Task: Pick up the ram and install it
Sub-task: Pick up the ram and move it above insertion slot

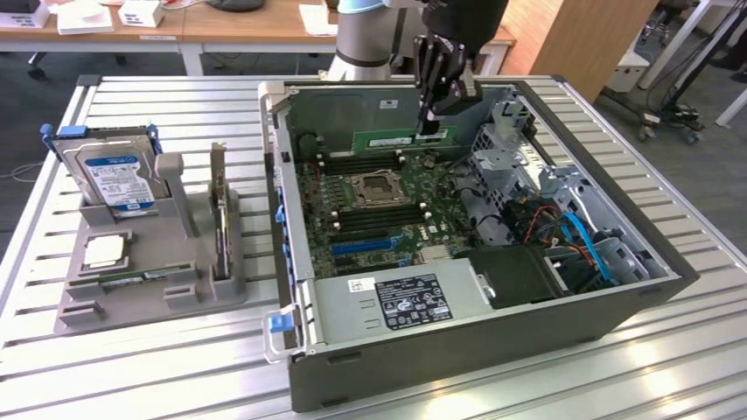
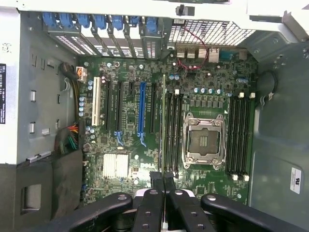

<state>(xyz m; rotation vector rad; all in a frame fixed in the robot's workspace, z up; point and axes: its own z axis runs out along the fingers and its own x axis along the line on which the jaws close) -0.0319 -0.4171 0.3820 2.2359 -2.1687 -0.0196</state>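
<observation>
On the slatted metal desk, at the exterior view's left, a blue-labelled hard drive is being carried by a grey plastic rack. Further right, inside the open grey computer case, the long green ram stick is being held clamped in the black pincer above the green motherboard.

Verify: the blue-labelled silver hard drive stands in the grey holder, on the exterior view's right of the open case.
Wrong side: in the exterior view, the hard drive stands in the grey holder on that view's left of the case.
</observation>
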